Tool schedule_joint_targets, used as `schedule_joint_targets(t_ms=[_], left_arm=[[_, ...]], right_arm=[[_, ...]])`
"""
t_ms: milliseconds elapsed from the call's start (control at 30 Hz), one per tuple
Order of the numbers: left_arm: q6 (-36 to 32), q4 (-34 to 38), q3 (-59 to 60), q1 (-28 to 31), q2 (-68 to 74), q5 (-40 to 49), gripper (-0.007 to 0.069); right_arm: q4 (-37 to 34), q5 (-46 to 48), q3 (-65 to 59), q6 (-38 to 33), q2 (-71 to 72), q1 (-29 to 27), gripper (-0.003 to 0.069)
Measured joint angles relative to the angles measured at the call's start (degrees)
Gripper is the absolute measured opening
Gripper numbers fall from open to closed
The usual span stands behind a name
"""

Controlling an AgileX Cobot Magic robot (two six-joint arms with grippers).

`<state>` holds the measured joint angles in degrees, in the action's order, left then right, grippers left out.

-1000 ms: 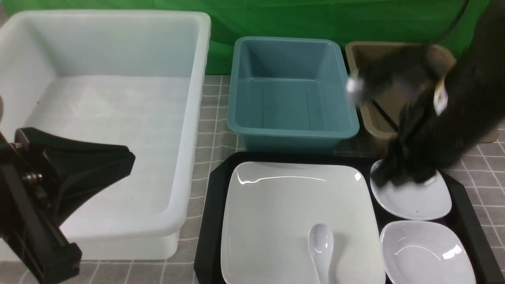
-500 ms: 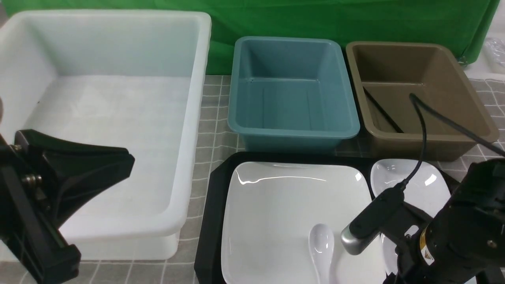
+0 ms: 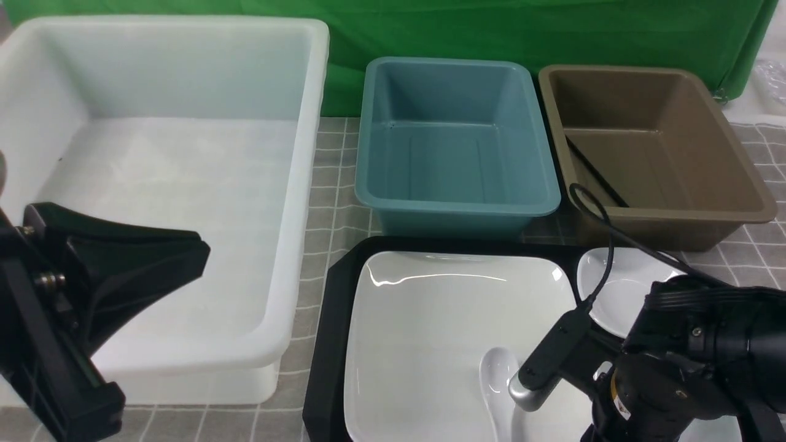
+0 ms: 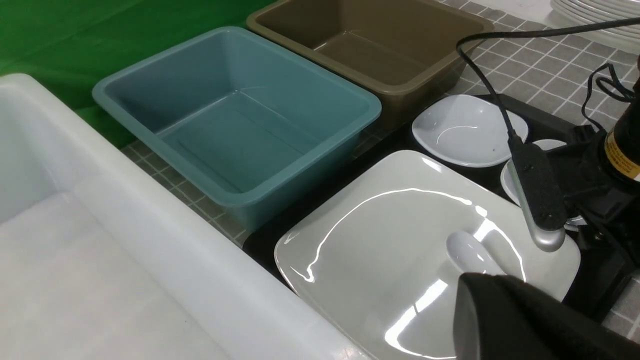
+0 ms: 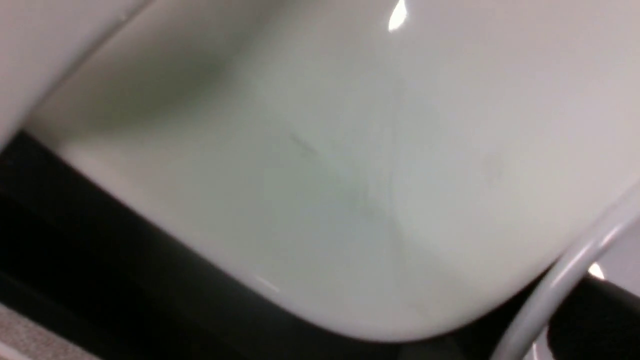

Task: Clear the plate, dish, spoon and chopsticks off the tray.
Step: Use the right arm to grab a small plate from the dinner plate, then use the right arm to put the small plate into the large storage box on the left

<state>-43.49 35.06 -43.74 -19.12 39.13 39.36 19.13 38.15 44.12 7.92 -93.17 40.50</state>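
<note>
green cloth behind, grey checked table cover below. there are three bins: white bin (image 3: 295, 184), teal bin (image 3: 368, 153) and brown bin (image 3: 706, 141). the brown one holds the one pair of chopsticks (image 3: 591, 169), so that step looks done. left on the one black tray (image 3: 324, 344) are one large plate (image 3: 430, 331), one spoon (image 3: 497, 374) lying on it, and two small dishes: the far dish (image 3: 614, 288) and the near dish (image 4: 547, 145). the right arm (image 3: 688, 362) hangs low over the near dish; its right pincer is hidden, so i cannot tell its state. the left pincer (image 3: 202, 248) is closed, empty, by the white bin.
</note>
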Motion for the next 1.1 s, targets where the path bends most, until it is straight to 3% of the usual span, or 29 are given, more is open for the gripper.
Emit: schedule_joint_targets(t_ms=[133, 333, 600, 633, 833, 933, 1100], left_arm=[[0.0, 0.0, 0.0, 0.0, 0.0, 0.2, 0.0005], [0.0, 0.0, 0.0, 0.0, 0.0, 0.4, 0.0005], [2.0, -1.7, -1.0, 0.0, 0.0, -0.3, 0.0005], [3.8, -3.2, -1.8, 0.0, -0.1, 0.0, 0.0005], [28.9, -29.8, -8.1, 0.0, -8.3, 7.5, 0.0005], [35.8, -36.1, -8.5, 0.0, -14.5, 11.9, 0.0005], [38.8, -38.3, -8.5, 0.0, -21.3, 17.2, 0.0005]], right_arm=[[0.3, 1.5, 0.2, 0.2, 0.1, 0.0, 0.0256], [-0.2, 11.2, 3.7, 0.2, 7.2, 0.0, 0.0063], [-10.0, 20.2, 17.1, 0.1, 18.7, 2.0, 0.006], [-10.6, 20.2, 20.7, -0.2, 19.3, 3.6, 0.006], [-12.0, 13.9, 49.9, -14.5, 8.8, 17.8, 0.006], [-13.0, 13.3, 61.4, -21.2, -1.9, 20.8, 0.006], [-16.7, 13.5, 75.9, -27.5, -18.1, 21.4, 0.006]])
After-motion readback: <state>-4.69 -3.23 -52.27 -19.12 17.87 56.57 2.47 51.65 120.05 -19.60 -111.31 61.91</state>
